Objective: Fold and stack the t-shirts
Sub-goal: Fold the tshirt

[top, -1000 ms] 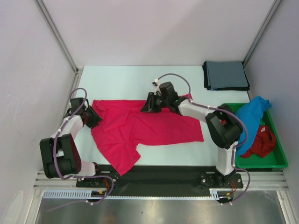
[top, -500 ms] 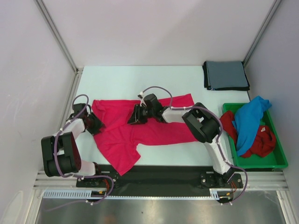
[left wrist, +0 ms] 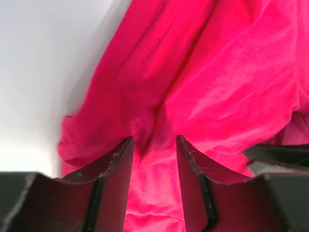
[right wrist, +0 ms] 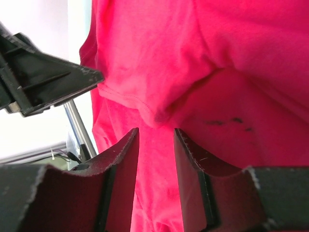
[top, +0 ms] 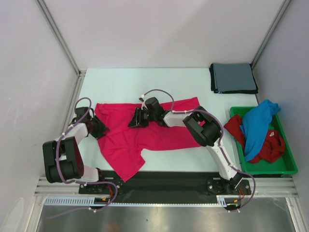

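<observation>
Top view, pink shirt point(top: 159, 137): spread on the table point(top: 125, 82), well left of the tray point(top: 270, 171); rumpled, no fold made yet
Top view, left gripper point(top: 94, 126): down at the shirt's edge farthest from the tray
Top view, right gripper point(top: 135, 118): down on the middle of the shirt, left of the tray, arm stretched across the cloth
Top view, grey shirt point(top: 233, 77): folded flat, just behind the tray; that one looks done
Top view, blue shirt point(top: 258, 123): heaped in the tray, spilling over its far rim; unfolded
Top view, red shirt point(top: 270, 147): crumpled in the tray under the blue one; unfolded
Left wrist view, jaws: part closed, the fingers apart over the pink cloth; nothing gripped
Right wrist view, jaws: part closed too, the fingers apart over the cloth; nothing caught between them
Progress: two of five folded; pink under both grippers, not held, first fold to come; blue and red to follow; stacking begun, grey on black
</observation>
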Controlling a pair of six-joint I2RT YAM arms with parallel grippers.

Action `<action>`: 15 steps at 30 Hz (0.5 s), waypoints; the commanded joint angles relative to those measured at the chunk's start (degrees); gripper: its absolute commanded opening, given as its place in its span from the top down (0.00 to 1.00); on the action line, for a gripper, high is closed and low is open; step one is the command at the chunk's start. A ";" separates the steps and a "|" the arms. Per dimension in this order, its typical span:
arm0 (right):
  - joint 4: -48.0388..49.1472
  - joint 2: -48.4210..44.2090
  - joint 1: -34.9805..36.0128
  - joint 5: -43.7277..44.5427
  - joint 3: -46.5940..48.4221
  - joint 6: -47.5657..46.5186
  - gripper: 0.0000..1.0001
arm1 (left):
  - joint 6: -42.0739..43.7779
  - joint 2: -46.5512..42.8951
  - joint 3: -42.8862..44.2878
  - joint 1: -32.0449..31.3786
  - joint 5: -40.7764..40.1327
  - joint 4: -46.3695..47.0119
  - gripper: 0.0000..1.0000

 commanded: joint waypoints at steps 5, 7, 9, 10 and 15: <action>2.09 1.37 0.19 -0.49 2.69 0.78 0.60 | -1.78 -6.26 -1.24 -0.17 1.49 -0.79 0.57; 2.00 1.37 0.19 -0.49 2.69 0.78 0.60 | -1.78 -6.26 -1.50 -0.25 1.85 -0.70 0.58; 2.09 1.37 0.10 -0.49 2.51 1.05 0.60 | -1.69 -5.48 -1.59 -0.25 1.33 -0.70 0.58; 2.18 1.37 0.01 -0.58 2.60 1.22 0.60 | -1.69 -5.12 -1.59 -0.34 1.24 -0.79 0.58; 2.53 1.37 0.19 -0.67 2.51 1.75 0.60 | -1.69 -4.24 -2.20 -0.25 -0.43 -0.53 0.56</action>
